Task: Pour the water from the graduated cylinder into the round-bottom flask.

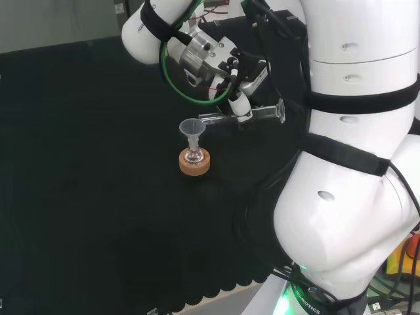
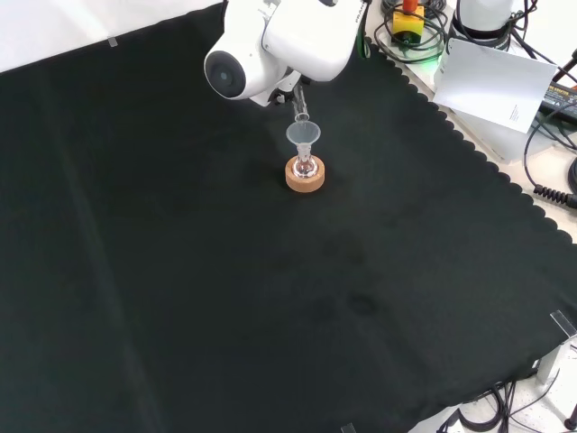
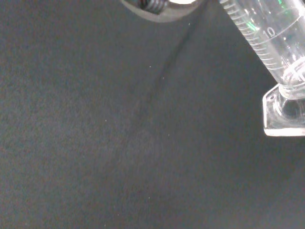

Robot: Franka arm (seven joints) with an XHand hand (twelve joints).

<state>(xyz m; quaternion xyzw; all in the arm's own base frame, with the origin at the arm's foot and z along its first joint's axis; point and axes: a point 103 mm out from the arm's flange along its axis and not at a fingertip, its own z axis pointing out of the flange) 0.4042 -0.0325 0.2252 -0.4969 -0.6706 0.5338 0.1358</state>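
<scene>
A small round-bottom flask (image 1: 193, 156) sits in a cork ring (image 1: 195, 165) with a clear funnel (image 1: 191, 127) in its neck. My hand (image 1: 231, 73) is shut on the graduated cylinder (image 1: 243, 117), which lies almost level just right of the funnel in the head view, its mouth beside the funnel's rim. From the front, the cylinder's end (image 2: 300, 110) hangs just above the funnel (image 2: 304, 135), flask (image 2: 305, 165) and cork ring (image 2: 305, 177). The wrist view shows the cylinder's scale (image 3: 262, 36) and its foot (image 3: 284, 112). I cannot tell whether water is in it.
The arm's big white links (image 1: 354, 144) stand at the right of the head view, and one link (image 2: 279, 36) hides the hand from the front. Beyond the cloth's scalloped edge (image 2: 469, 144) lie a white sheet (image 2: 491, 77) and cables (image 2: 554, 135).
</scene>
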